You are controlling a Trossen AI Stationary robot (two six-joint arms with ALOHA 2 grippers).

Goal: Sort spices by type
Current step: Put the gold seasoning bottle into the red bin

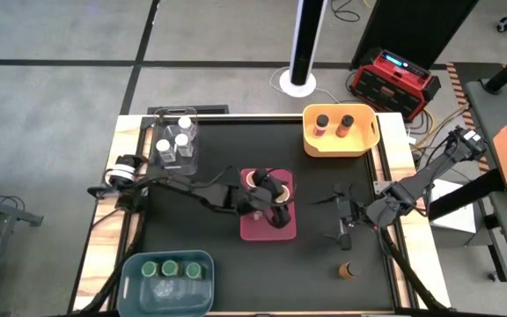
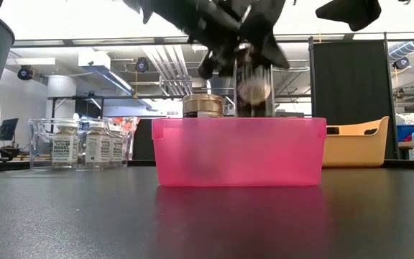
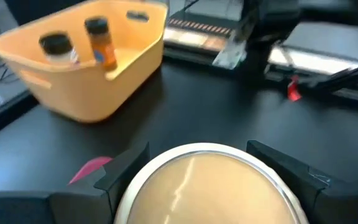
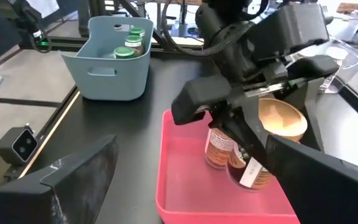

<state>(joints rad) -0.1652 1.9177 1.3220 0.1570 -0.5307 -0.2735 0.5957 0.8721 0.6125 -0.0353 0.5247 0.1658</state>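
My left gripper [image 1: 275,210] reaches over the pink bin [image 1: 267,231] at the table's middle and is shut on a spice jar [image 4: 232,158] with a tan-orange lid. A second jar with the same kind of lid [image 1: 252,179] stands in the bin's far left corner. My right gripper [image 1: 343,220] hangs open to the right of the bin, with nothing between its fingers. A single jar [image 1: 349,270] stands on the table near the right front. My left gripper pinches the jar at its lid end [image 3: 207,186] between its two fingers [image 3: 126,168], the lid's top facing back toward the wrist. The fingers come from the table's left, slanting slightly down. The jar hangs tilted over the bin, and I cannot tell whether its lower end [image 2: 254,90] touches the floor.
A yellow bin [image 1: 363,141] with two dark-lidded jars stands at the far right. A clear bin [image 1: 176,145] of white-lidded jars stands at the far left. A blue bin [image 1: 167,280] of green-lidded jars stands at the near left. Bare black tabletop lies between them.
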